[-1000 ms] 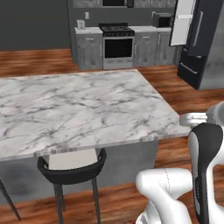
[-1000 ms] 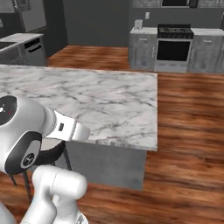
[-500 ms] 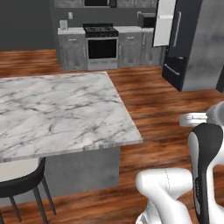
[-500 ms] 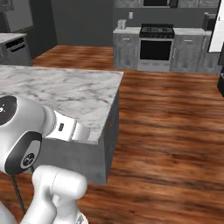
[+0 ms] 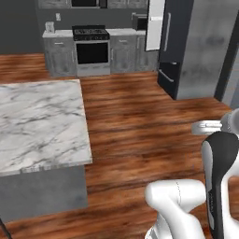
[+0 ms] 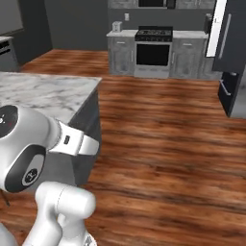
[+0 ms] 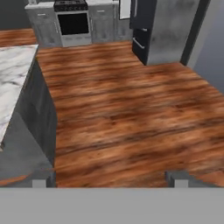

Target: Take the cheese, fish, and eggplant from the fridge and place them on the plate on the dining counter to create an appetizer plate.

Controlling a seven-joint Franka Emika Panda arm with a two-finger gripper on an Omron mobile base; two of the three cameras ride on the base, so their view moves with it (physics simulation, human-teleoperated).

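Approach step, nothing picked yet: gripper (image 7: 109, 178) empty with fingers spread wide over the wood floor (image 5: 140, 121), dining table (image 5: 37, 121) at left, fridge (image 5: 186, 46) ahead right, door ajar; next, close in and reach its shelves.

A white-and-grey marble dining counter (image 6: 45, 93) occupies the near left, its dark grey end panel facing a broad stretch of wooden floor (image 6: 163, 139). Far across the room, a black-fronted stove (image 6: 153, 52) stands between grey cabinets (image 6: 121, 54) under a pale worktop. At far right rises the dark fridge (image 6: 234, 57), a white-lined door (image 6: 218, 28) swung open beside it.
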